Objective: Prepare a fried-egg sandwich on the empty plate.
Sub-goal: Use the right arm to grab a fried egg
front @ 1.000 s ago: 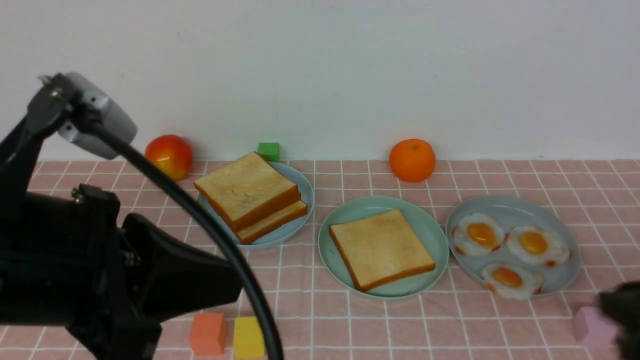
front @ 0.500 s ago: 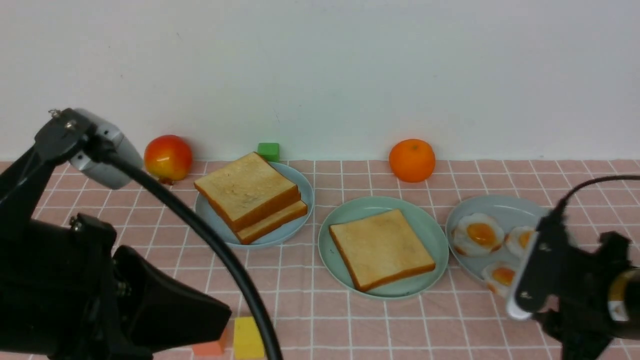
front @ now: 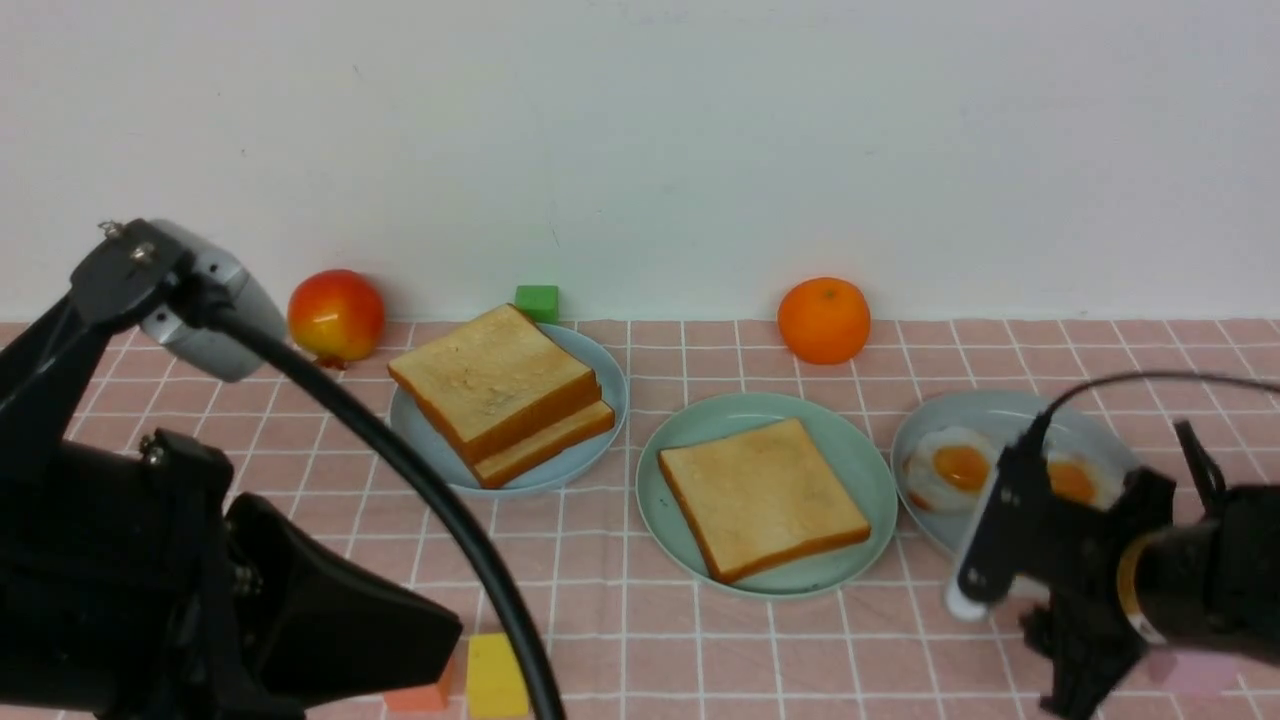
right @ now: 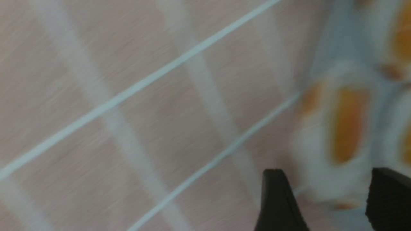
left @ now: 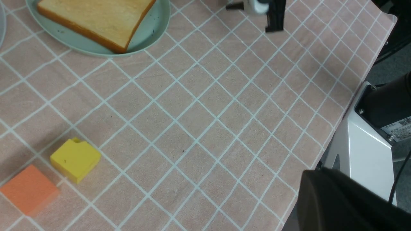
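Toast slice (front: 762, 497) lies flat on the mint-green plate (front: 860, 450), mid-surface. Right end effector (right: 324, 199) hangs with jaws spread over a blurred fried egg (right: 346, 125) on the grey-blue oval plate (front: 1000, 410). Left end effector (left: 334, 199) is closed, empty, near the surface's front edge. Two stacked slices (front: 495, 385) sit on the pale blue plate (front: 610, 400).

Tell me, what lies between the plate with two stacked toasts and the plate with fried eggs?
The mint-green plate, holding one toast slice, lies between the pale blue plate and the egg plate. The front view shows it.
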Controlling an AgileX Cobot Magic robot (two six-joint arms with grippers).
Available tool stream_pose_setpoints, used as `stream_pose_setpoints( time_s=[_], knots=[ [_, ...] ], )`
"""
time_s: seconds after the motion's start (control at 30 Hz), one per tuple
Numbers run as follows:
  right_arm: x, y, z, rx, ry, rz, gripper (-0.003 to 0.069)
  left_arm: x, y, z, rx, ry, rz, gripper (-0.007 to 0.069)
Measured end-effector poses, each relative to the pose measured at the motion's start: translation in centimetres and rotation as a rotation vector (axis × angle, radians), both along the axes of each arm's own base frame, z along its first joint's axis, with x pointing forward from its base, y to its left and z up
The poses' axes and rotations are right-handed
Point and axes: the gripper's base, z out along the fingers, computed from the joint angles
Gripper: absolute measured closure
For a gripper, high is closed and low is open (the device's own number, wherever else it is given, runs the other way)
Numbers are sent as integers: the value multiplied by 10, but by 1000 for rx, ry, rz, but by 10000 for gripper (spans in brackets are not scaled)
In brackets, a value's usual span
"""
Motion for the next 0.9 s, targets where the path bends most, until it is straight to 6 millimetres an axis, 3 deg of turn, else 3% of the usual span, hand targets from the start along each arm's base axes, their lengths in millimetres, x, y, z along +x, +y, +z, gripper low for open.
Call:
stream_pose_setpoints(
  time_s=[0.3,0.43,0.63,0.9],
  knots=[
    [9,4,9,32,-60,-4,246,0,0,0,2,1,-1,612],
    [9,4,9,61,-58,-39,206,-1,0,-1,5,6,-7,612],
    [-2,1,-2,26,-26,2,111,-1,0,-1,6,7,-7,612],
    [-3,2,-8,-39,-26,116,98,-1,0,-1,8,10,-10,612]
  ],
)
